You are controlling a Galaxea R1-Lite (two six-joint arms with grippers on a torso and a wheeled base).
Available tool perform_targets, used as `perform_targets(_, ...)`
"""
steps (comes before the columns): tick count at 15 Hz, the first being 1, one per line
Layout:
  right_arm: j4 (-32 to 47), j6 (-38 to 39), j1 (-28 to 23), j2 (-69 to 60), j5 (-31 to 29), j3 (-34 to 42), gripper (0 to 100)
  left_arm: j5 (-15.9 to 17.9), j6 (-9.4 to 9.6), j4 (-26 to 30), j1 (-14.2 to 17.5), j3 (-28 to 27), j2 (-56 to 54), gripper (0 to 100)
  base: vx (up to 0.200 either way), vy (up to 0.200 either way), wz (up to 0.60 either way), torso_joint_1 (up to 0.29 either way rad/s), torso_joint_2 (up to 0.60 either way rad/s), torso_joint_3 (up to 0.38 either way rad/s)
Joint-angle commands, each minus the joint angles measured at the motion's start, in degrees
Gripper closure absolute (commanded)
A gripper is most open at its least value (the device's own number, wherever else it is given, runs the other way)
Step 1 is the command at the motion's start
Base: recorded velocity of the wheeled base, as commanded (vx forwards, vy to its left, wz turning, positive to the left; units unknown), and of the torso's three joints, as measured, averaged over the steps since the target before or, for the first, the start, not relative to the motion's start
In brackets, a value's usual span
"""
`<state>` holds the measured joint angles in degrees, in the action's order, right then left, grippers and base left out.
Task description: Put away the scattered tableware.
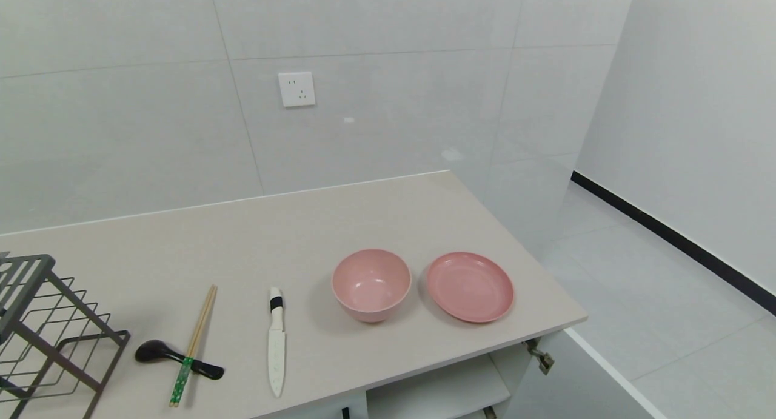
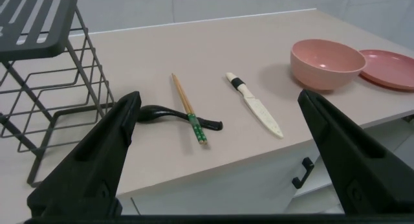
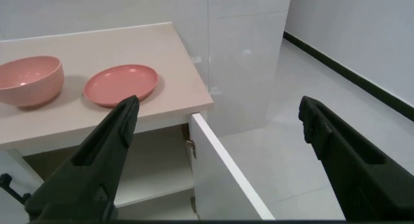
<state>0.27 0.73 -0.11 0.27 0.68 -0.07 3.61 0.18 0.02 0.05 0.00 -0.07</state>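
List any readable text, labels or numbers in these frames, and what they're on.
No readable text.
The knife blade has faint specks, too small to read.
The chopsticks have green patterned ends, no legible print.
The wall socket, pink bowl and pink plate bear none.

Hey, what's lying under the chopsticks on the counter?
The black spoon lies under the chopsticks, its handle crossing beneath them near their green ends; otherwise they rest on the bare counter. The short stretch of handle directly beneath them is covered.

left tool (image 2: 218,98): matte black, two tapered wedges | right tool (image 3: 218,102): same (equally plain)
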Motion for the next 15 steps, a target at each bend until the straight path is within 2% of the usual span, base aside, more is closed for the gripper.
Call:
perform_targets(1, 0.0, 0.0, -0.1, 0.1, 0.0, 0.0, 0, 0.1, -0.01, 0.0, 0.0, 0.0, 0.1, 0, 0.000, 0.000, 0.00, 0.000, 0.00, 0.000)
perform_targets(8, -1.1, -0.6, -0.1, 0.1, 0.3, 0.1, 0, 0.3, -0.01, -0.1, 0.0, 0.0, 0.1, 0, 0.000, 0.000, 0.00, 0.000, 0.00, 0.000)
perform_targets(10, -8.9, -2.4, -0.1, 0.1, 0.4, 0.1, 0, 0.3, -0.09, -0.1, 0.0, 0.0, 0.1, 0, 0.000, 0.000, 0.00, 0.000, 0.00, 0.000)
perform_targets(11, -9.2, -2.5, -0.1, 0.1, 0.4, 0.1, 0, 0.3, -0.09, -0.1, 0.0, 0.0, 0.1, 0, 0.000, 0.000, 0.00, 0.000, 0.00, 0.000)
perform_targets(12, -13.5, -2.3, -0.1, 0.1, 0.5, 0.1, 0, 0.2, -0.09, -0.1, 0.0, 0.0, 0.1, 0, 0.000, 0.000, 0.00, 0.000, 0.00, 0.000)
perform_targets(13, -13.1, -2.0, -0.2, 0.3, 2.3, -1.3, 0, 0.2, -0.18, -0.1, 0.0, 0.0, 0.1, 0, 0.000, 0.000, 0.00, 0.000, 0.00, 0.000)
perform_targets(15, -7.6, -2.0, -1.9, 7.6, 9.3, -9.4, 0, 0.2, -0.01, -0.1, 0.0, 0.0, 0.1, 0, 0.000, 0.000, 0.00, 0.000, 0.00, 0.000)
